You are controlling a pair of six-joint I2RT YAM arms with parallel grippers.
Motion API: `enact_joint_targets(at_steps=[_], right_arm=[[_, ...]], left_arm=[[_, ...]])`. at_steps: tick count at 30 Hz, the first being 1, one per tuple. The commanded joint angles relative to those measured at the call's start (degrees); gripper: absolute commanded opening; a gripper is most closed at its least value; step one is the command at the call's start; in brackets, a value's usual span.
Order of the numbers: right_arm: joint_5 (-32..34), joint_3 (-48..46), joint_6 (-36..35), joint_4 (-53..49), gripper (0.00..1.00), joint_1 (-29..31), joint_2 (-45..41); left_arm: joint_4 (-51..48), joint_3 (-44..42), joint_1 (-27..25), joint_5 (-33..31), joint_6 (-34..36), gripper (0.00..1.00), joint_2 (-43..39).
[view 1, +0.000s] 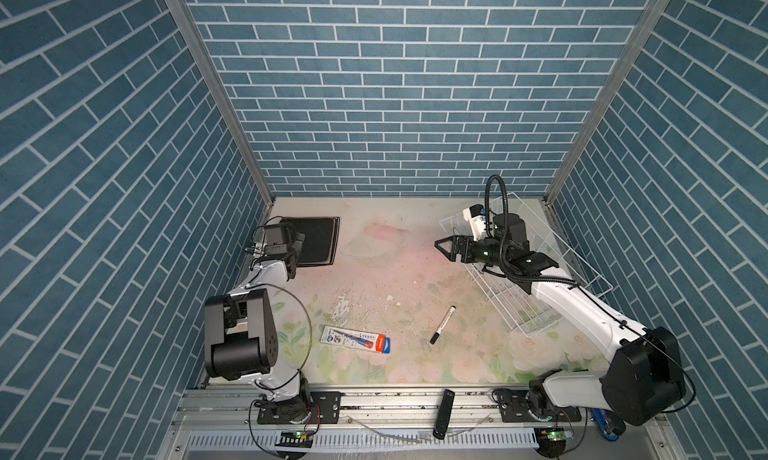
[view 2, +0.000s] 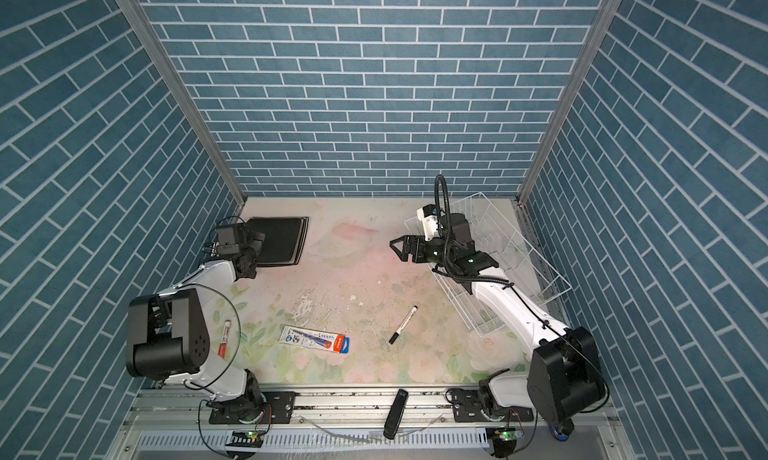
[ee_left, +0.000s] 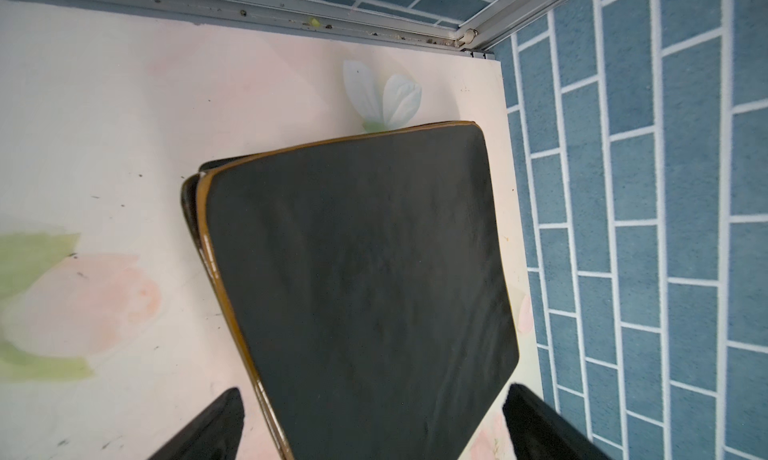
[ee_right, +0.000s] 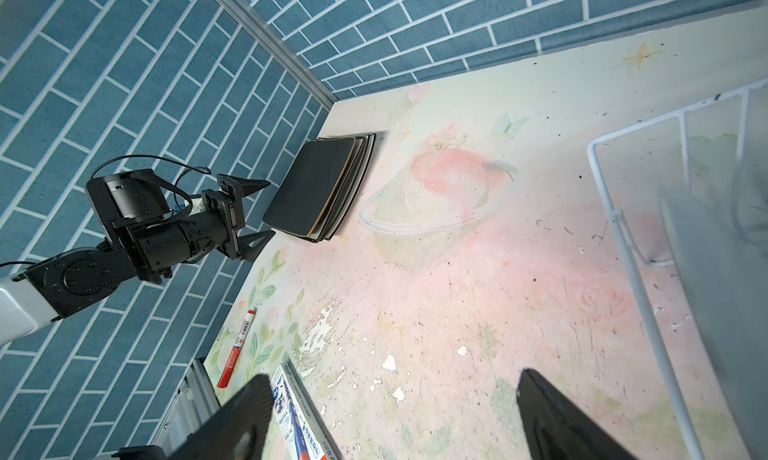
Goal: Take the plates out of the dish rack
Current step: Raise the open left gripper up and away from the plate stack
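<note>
Now: unloading looks nearly done. A pale plate still stands in the dish rack (view 1: 534,318), tho the R arm hides part of it.
Plates: the others (view 1: 318,239) lie flat in one stack at the far-left corner of the bench (view 1: 395,270), well apart from the rack. A black rounded-square one is on top, w/ a brownish rim edge. Edges of several more show below, slightly fanned. Exact count: can't tell. No small round one visible.
Rack: R side of bench, by the far-right corner. Other prongs bare where they show.
L jaws: spread wide, nothing held, over the stack's left part. In the left wrist view the top plate runs down between them. Above it, not touching.
R jaws: also wide and empty, over bare bench just beside the rack's inner side, pointing twd centre.
Handling (my guess): looks like glazed ceramic, so stiff and no give. Prob. heavy for thin jaws, slick at the shiny rim, chips or cracks if dropped or knocked.
Grip spot: pinch across the thickness at mid-side of the rim, not a corner, and bite deep so the plate can't swing. Lying flat there's little gap under the rim, so tip or slide an edge up first.
Risk: nudging the fanned stack sideways, or a plate pivoting in a shallow grip.
Clutter: marker pen (view 1: 443,325), pen pack (view 1: 355,339) and red marker (view 2: 225,337) lie on the near half of the bench, away from both stack and rack.
</note>
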Motion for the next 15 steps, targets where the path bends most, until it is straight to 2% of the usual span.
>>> enact_joint_targets(at_steps=[1, 4, 8, 15], right_arm=[[0.5, 1.3, -2.1, 0.0, 0.93, 0.3, 0.3], [1.9, 2.3, -3.1, -1.8, 0.93, 0.3, -0.3], [6.8, 5.7, -4.9, -9.1, 0.94, 0.3, -0.7], [19.1, 10.7, -9.7, -21.3, 0.95, 0.4, -1.5]], left_arm=[[-1.9, -0.8, 0.2, -1.9, 0.8, 1.00, -3.1], [-0.7, -2.1, 0.1, -1.4, 2.4, 1.00, -4.9], [0.9, -4.1, -0.4, -1.6, 5.2, 1.00, -8.1], [5.9, -7.8, -3.5, 0.3, 18.3, 1.00, -15.4]])
